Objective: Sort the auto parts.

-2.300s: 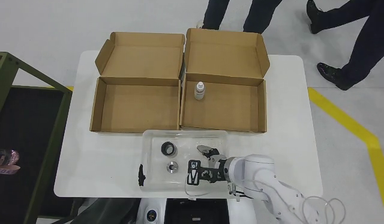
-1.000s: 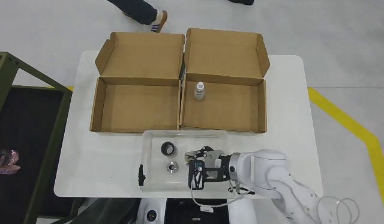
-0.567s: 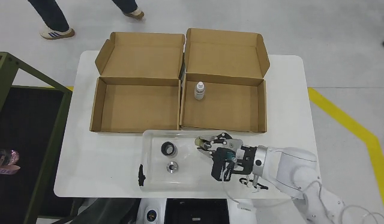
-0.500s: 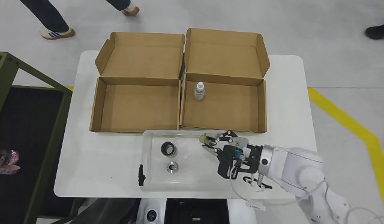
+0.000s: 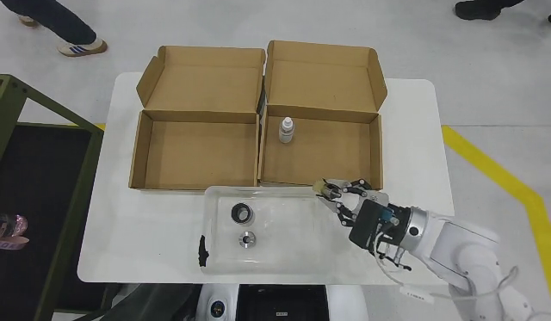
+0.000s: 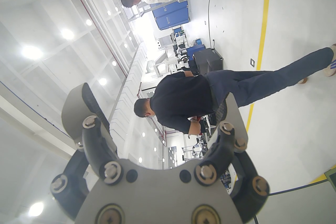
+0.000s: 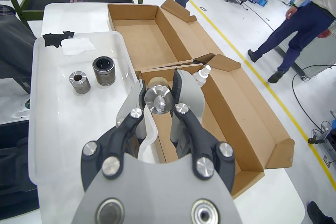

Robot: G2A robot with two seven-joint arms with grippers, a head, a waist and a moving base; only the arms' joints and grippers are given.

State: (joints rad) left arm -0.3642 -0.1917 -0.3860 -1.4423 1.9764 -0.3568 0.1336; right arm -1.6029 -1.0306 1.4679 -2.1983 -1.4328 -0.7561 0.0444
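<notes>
Clear plastic tray (image 5: pixel 284 245) (image 7: pixel 65 117) is sitting near the table's (image 5: pixel 413 132) front edge, holding a dark bearing (image 5: pixel 242 211) (image 7: pixel 104 74) and a steel bushing (image 5: pixel 248 240) (image 7: pixel 79 82). Black tape (image 5: pixel 203 254) (image 7: pixel 56 38) is sticking to one corner. Behind, the cardboard left box (image 5: pixel 194 153) and right box (image 5: pixel 331 157) are lying open, the right one holding a white bottle (image 5: pixel 287 130) (image 7: pixel 201 73). The right pincer (image 5: pixel 334 192) (image 7: pixel 159 84) is clenching a round metal part (image 5: pixel 325 186) (image 7: pixel 157 100) above where the tray is meeting the right box. The left pincer (image 6: pixel 153 104) is gaping, released.

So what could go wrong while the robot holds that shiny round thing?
The round metal part is pinched at the tips of the right gripper, so it might slip. It hangs near the front wall of the right-hand cardboard box and could bounce off. Dropped farther in, it might topple the spray bottle.
</notes>
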